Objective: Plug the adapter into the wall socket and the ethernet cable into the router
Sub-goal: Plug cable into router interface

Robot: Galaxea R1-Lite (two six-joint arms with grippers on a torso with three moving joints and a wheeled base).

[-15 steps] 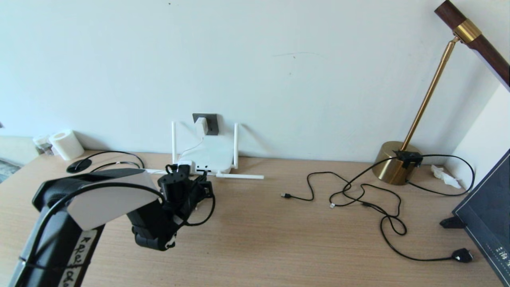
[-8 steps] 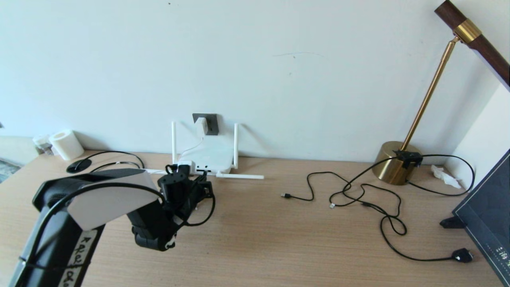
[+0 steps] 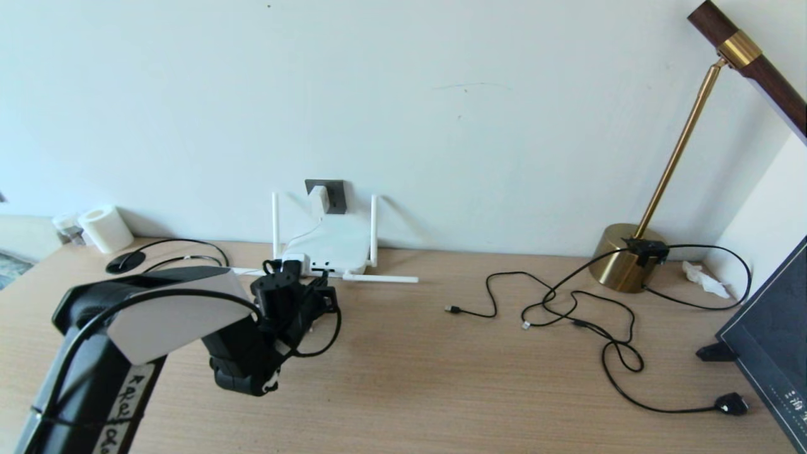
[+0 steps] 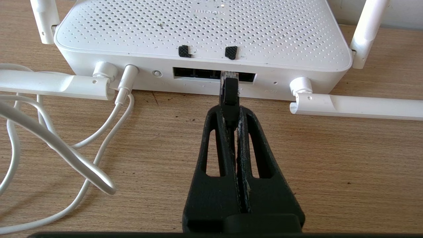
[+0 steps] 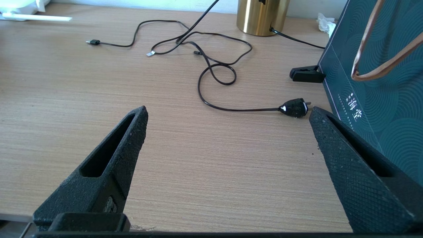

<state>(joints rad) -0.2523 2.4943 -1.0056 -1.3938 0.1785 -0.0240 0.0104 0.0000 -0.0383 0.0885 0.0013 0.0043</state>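
The white router (image 3: pixel 334 243) (image 4: pixel 201 29) leans against the wall at the desk's back, under the dark grey wall socket (image 3: pixel 333 194). In that socket sits the white adapter (image 3: pixel 319 198), its thin white cord (image 4: pixel 99 132) running to the router's front edge. My left gripper (image 4: pixel 231 110) (image 3: pixel 315 296) is shut on the ethernet cable (image 4: pixel 229 94), holding its black boot. The clear plug tip touches the row of dark ports (image 4: pixel 198 72). My right gripper (image 5: pixel 228 115) is open over bare desk, out of the head view.
Thin black cables (image 3: pixel 567 309) with a black plug (image 3: pixel 731 403) sprawl across the right half of the desk. A brass lamp base (image 3: pixel 624 255) stands at the back right and a dark teal bag (image 3: pixel 772 340) at the right edge. A paper roll (image 3: pixel 104 227) stands back left.
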